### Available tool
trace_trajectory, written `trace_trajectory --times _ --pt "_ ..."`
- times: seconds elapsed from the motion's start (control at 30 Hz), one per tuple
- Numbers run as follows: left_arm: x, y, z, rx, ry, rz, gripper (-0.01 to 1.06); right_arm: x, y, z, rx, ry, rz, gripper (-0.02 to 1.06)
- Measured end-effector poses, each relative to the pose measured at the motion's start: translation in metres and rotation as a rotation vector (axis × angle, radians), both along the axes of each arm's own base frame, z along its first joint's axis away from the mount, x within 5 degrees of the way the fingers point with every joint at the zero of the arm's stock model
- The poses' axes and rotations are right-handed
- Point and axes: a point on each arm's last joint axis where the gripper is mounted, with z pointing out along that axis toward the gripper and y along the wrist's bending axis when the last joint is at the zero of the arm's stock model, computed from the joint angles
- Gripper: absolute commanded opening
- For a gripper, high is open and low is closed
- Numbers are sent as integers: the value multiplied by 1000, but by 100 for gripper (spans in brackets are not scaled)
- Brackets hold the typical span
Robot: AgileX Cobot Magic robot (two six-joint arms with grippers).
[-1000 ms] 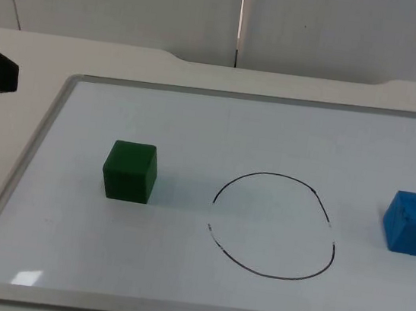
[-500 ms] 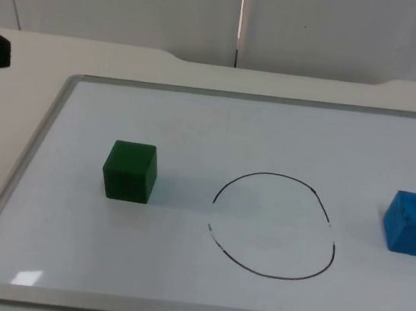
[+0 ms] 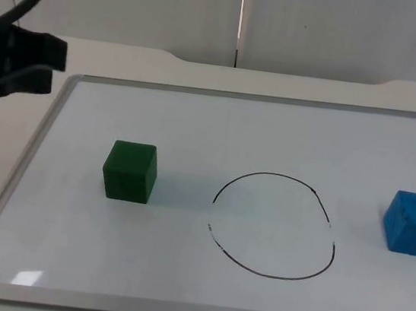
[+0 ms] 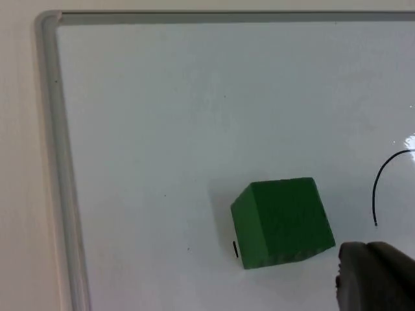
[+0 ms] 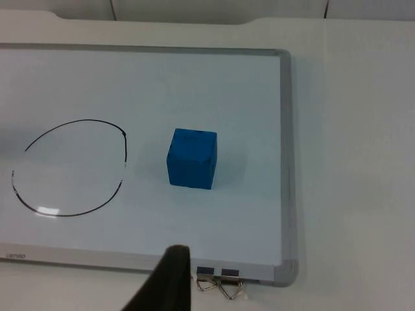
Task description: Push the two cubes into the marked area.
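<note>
A green cube (image 3: 129,171) stands on the left half of the whiteboard (image 3: 198,116), left of a hand-drawn black oval (image 3: 274,225). A blue cube (image 3: 413,222) stands near the board's right edge, right of the oval. Both cubes are outside the line. My left gripper (image 3: 49,66) hovers at the board's far left corner, up and left of the green cube, apart from it. The left wrist view has the green cube (image 4: 282,221) close ahead. My right gripper (image 5: 172,278) is off the board's near edge, with the blue cube (image 5: 192,159) beyond it.
The whiteboard has a raised metal frame (image 3: 13,176) all round. Two binder clips (image 5: 217,280) sit at its frame near the right gripper. A grey partition wall (image 3: 241,18) closes off the table behind the board.
The left arm has come in from the picture's left edge towards the board's far left corner. Both cubes are where they were.
</note>
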Motion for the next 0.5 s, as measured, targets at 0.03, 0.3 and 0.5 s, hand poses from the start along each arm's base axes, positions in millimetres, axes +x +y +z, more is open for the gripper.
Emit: trace_trajectory --times 0.03,0.3,0.5 --pt "0 0 0 0 0 0 0 0 0 0 0 0 0 105" --pt "33 -4 -30 31 104 15 0 0 0 0 0 0 0 105" --pt "51 -5 -54 53 172 22 0 0 0 0 0 0 0 105"
